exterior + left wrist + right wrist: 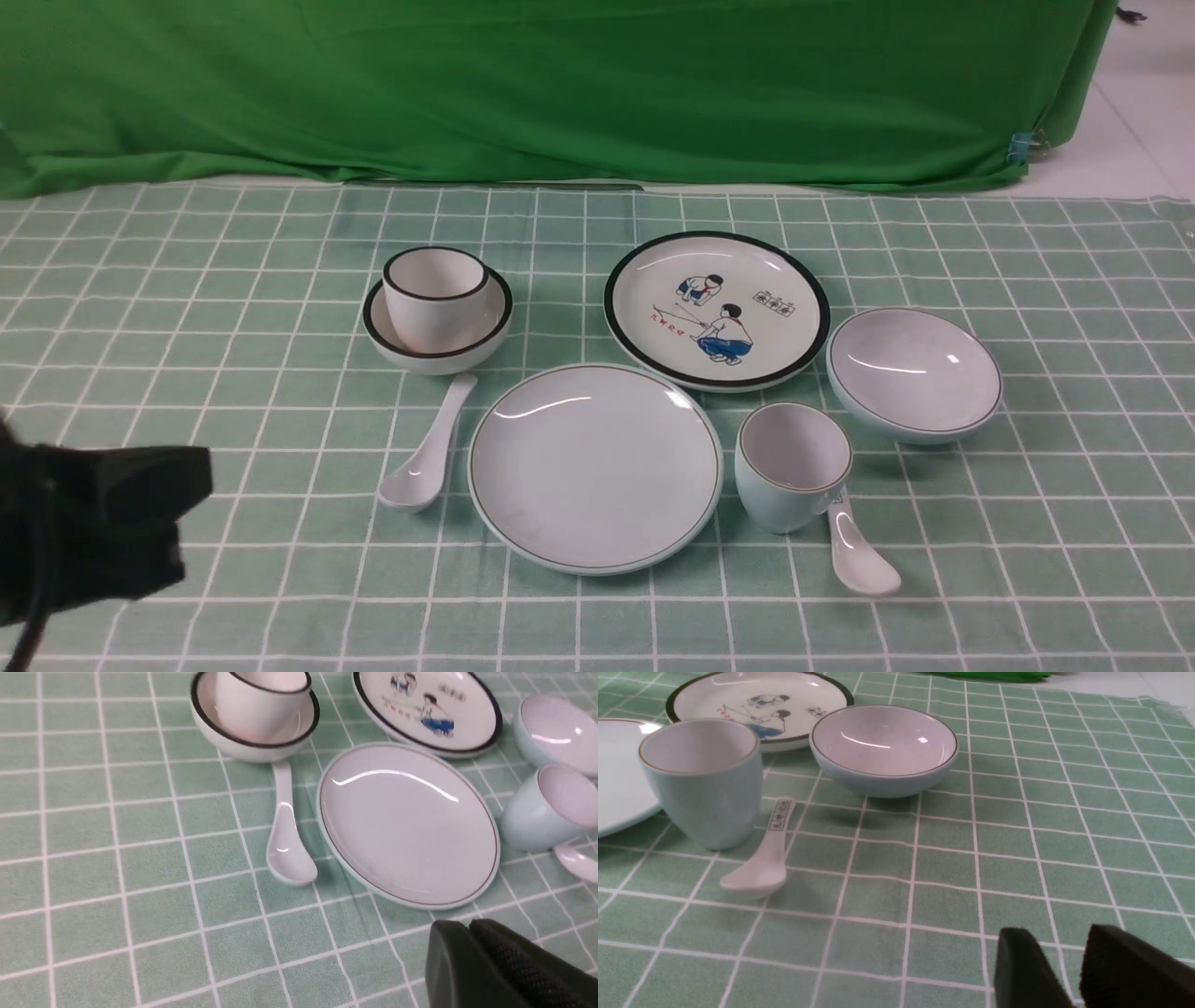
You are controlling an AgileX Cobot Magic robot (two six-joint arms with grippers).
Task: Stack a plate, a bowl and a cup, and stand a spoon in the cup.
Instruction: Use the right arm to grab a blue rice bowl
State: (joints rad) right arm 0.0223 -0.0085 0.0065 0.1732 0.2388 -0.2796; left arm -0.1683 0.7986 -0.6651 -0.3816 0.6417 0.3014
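Observation:
The plain pale plate (595, 467) (406, 821) lies at the middle front of the checked cloth. Right of it stands the pale cup (792, 464) (703, 781), and the pale bowl (915, 373) (883, 749) sits further right and back. The plain white spoon (425, 457) (285, 840) lies just left of the plate, scoop toward me. My left gripper (187, 490) (467, 926) hovers high at the front left, shut and empty, well short of the spoon. In its wrist view my right gripper (1057, 940) is open and empty, over bare cloth short of the bowl and cup.
A black-rimmed bowl (437, 350) holding a black-rimmed cup (435, 285) stands at the back left. A black-rimmed cartoon plate (717, 310) lies behind the plain plate. A spoon with printed marks (864, 560) (761, 863) lies against the pale cup. A green curtain hangs behind.

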